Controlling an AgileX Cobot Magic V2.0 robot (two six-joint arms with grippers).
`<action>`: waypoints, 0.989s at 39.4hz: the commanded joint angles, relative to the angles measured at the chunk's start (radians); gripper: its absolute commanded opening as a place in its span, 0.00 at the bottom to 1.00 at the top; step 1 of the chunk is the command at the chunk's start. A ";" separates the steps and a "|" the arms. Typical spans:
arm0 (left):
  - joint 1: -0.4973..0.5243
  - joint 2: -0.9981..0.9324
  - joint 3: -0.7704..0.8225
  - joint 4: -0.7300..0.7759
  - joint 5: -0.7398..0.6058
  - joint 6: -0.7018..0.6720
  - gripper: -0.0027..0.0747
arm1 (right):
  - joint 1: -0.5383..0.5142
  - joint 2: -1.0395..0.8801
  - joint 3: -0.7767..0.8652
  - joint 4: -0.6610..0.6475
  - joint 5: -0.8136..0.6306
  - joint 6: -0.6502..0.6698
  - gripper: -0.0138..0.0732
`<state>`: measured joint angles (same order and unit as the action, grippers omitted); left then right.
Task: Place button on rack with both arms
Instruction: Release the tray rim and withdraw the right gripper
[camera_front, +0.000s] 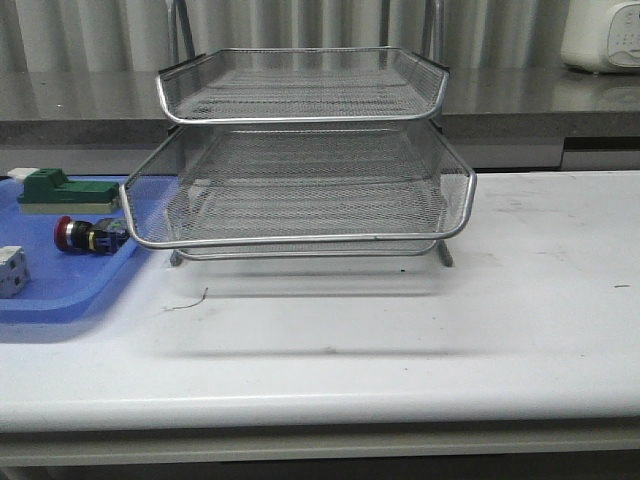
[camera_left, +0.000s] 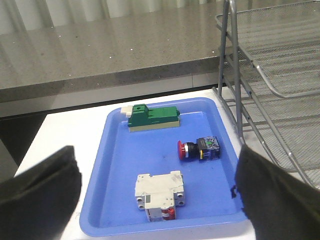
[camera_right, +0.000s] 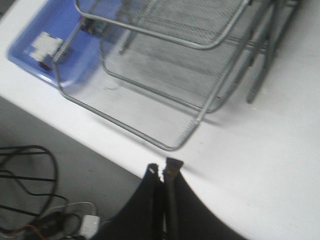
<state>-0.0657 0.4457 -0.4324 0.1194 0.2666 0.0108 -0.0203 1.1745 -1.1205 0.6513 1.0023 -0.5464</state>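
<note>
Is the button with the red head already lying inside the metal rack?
No, the button lies on the blue tray, beside the rack and outside its tiers, with neither gripper holding it.

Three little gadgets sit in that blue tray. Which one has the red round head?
The button, lying on its side near the tray's rack-side edge. Its red mushroom head and black body set it apart from the green block and the white cube.

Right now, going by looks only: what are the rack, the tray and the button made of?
Rack: silvery metal wire mesh, see-through, with shiny rod rims.
Tray: blue, most likely moulded plastic; smooth, slightly glossy, rounded raised lip.
Button: probably plastic; glossy red head, black body with yellow and blue parts. Too small to be sure.
</note>
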 joint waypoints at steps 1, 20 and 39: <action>-0.001 0.010 -0.029 0.004 -0.079 -0.011 0.79 | 0.070 -0.077 -0.007 -0.265 -0.096 0.175 0.09; -0.001 0.010 -0.029 0.004 -0.079 -0.011 0.79 | 0.168 -0.521 0.569 -0.440 -0.626 0.315 0.09; -0.001 0.010 -0.029 0.004 -0.079 -0.011 0.79 | 0.168 -0.847 0.737 -0.381 -0.661 0.315 0.09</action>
<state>-0.0657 0.4457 -0.4319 0.1194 0.2666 0.0108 0.1475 0.3279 -0.3575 0.2592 0.4265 -0.2311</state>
